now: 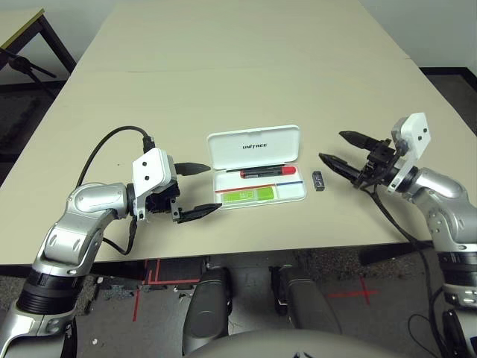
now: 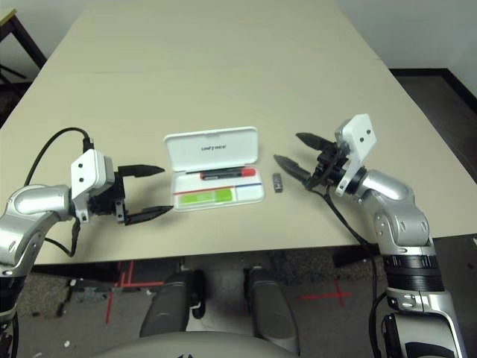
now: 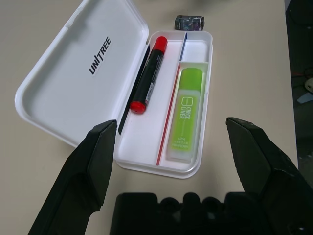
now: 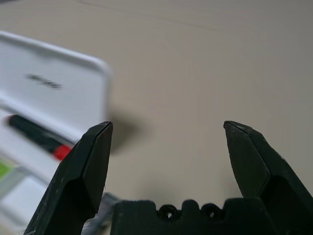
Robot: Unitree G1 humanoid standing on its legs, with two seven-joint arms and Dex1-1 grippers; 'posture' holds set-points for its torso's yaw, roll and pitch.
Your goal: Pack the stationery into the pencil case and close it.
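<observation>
The pencil case [image 1: 258, 192] lies on the bench [image 1: 246, 89] with its lid [image 1: 253, 146] standing open along the side of the case farther from the robot, the dark UNITREE print [image 3: 100, 55] showing on the lid's inner face. Inside the pencil case, in the long compartment nearest the lid, lies the marker [image 3: 149, 75], black-bodied with red at both ends, set toward the case's right end. A slim black strip [image 3: 133, 90] runs beside it along the hinge side of the pencil case; it may be a thin pen or part of the case, and the view does not settle which. Across the red-and-blue stripe [image 3: 168, 115], on the pencil case's near side, the lime-green highlighter [image 3: 185, 115] lies in the left compartment, while the smaller compartment at the case's right end holds nothing. The small dark grey block [image 1: 318, 180] rests on the bench just beside the right end of the pencil case, outside it and not touching. The left pincer [image 1: 195, 191] hangs at the left end of the pencil case, its two black fingers spread wide with nothing between them. The right pincer [image 1: 330, 146] is to the right of the pencil case, above the dark grey block's side of the bench, also wide and empty.
</observation>
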